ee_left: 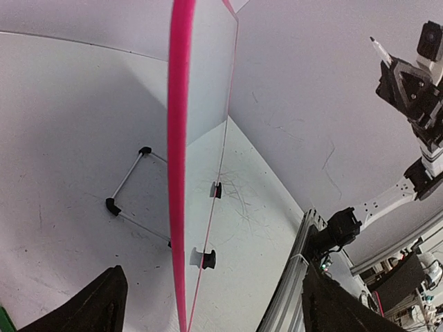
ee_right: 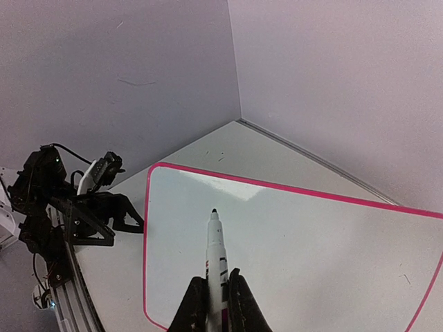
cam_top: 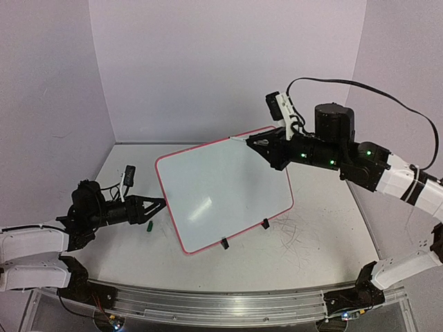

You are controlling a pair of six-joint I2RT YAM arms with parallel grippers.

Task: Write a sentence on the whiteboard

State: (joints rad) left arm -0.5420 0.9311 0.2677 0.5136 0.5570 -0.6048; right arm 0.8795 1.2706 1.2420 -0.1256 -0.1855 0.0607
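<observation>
The whiteboard (cam_top: 221, 190) stands tilted at the table's middle, its red-pink rim all round and two black clip feet (cam_top: 224, 243) on its near edge. Its white face is blank; no sentence shows on it. My right gripper (ee_right: 216, 299) is shut on a white marker (ee_right: 216, 256), whose uncapped tip hangs above the whiteboard (ee_right: 311, 235), apart from it. In the top view the right gripper (cam_top: 257, 145) hovers over the board's far right corner. My left gripper (ee_left: 214, 311) is open, and the board's rim (ee_left: 181, 173) stands edge-on between its fingers without touching them. From above, the left gripper (cam_top: 160, 203) is at the board's left edge.
A small green cap (cam_top: 148, 226) lies on the table below the left gripper. A silver wire stand (ee_left: 128, 185) with black corners sits behind the board. Thin scribble marks (cam_top: 304, 232) cover the table right of the board. A metal rail (cam_top: 221, 304) runs along the near edge; walls close in behind.
</observation>
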